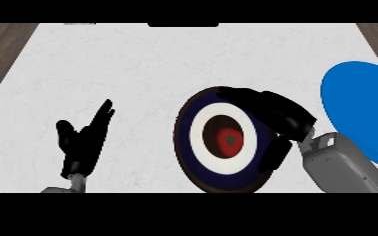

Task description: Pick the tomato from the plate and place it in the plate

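At the centre of a ringed plate (198,152), navy at the rim, white within and dark at the middle, sits the red tomato (230,139), its green stem scar facing up. The fruit is round, so it offers no long axis to line up with. Arched over the plate's far and right side is the robot's right hand (275,114), its black fingers curved around above the rim and its thumb reaching down along the plate's right edge; the curl encloses nothing, and the tomato lies just to the hand's left and a little nearer the robot, apparently untouched. This hand is far the closer of the two, and by the look of things the pick-up is not yet made: the fingers would need to drop in leftward over the fruit before closing. To the right, partly cut by the frame edge, lies a plain blue plate (354,105), the likely destination, just beside the right forearm. Well apart at the view's lower left, the left hand (83,141) rests with fingers straight and pointing up, thumb spread. All stand on a pale white bench (133,65) with wood showing at its far corners.
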`<state>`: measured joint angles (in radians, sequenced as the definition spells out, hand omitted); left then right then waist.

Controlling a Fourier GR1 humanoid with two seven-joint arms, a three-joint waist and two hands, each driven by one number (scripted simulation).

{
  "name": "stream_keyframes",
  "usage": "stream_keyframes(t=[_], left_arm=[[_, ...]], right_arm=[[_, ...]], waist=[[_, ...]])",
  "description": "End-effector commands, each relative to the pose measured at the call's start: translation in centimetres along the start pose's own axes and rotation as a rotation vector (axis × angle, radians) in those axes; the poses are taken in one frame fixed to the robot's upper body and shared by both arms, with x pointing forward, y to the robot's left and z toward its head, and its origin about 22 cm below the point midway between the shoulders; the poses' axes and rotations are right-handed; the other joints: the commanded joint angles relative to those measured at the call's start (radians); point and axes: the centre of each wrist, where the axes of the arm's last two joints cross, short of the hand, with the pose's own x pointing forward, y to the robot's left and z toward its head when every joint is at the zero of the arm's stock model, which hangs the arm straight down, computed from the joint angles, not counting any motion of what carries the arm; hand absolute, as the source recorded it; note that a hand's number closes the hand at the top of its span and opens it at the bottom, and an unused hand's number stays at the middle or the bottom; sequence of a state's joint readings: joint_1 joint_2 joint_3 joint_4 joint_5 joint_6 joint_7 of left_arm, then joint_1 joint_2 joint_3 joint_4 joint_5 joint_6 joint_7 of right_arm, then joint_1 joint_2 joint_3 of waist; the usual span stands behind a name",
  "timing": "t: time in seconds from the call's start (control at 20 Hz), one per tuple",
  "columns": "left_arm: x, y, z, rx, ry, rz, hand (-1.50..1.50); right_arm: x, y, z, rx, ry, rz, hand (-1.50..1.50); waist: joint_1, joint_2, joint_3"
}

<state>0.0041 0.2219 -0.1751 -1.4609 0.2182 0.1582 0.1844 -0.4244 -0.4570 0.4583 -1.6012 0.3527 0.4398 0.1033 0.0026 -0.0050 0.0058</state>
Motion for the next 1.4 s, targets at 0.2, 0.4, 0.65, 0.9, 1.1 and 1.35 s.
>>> stream_keyframes(t=[0.2, 0.4, 0.65, 0.9, 1.1, 1.35], left_arm=[[-0.3, -2.1, 0.9, -0.030, 0.046, 0.010, 0.00], [-2.2, -1.1, -0.3, -0.024, 0.048, 0.007, 0.00], [-2.3, -0.8, 0.5, -0.038, 0.043, 0.010, 0.00], [-2.7, -1.1, -0.3, -0.029, 0.050, 0.008, 0.00], [-1.8, -1.1, -0.4, -0.030, 0.061, 0.002, 0.00], [-0.8, 0.4, -0.8, -0.010, 0.058, 0.017, 0.00]], right_arm=[[2.0, 2.1, -1.9, 0.002, 0.026, 0.044, -1.50], [0.2, 3.3, -1.3, -0.017, 0.089, 0.105, -1.50], [-0.4, 5.4, -1.1, 0.013, 0.102, 0.125, -1.50], [-0.5, 5.9, -3.2, 0.045, 0.098, 0.138, -1.50], [-1.1, 6.1, -4.6, 0.063, 0.105, 0.137, -1.50], [-1.7, 6.2, -3.9, 0.113, 0.057, 0.283, 1.50]], waist=[[0.003, 0.005, -0.006], [0.000, 0.006, -0.006], [-0.001, 0.005, -0.006], [0.001, 0.006, -0.006], [0.002, 0.006, -0.006], [0.000, 0.006, -0.006]])
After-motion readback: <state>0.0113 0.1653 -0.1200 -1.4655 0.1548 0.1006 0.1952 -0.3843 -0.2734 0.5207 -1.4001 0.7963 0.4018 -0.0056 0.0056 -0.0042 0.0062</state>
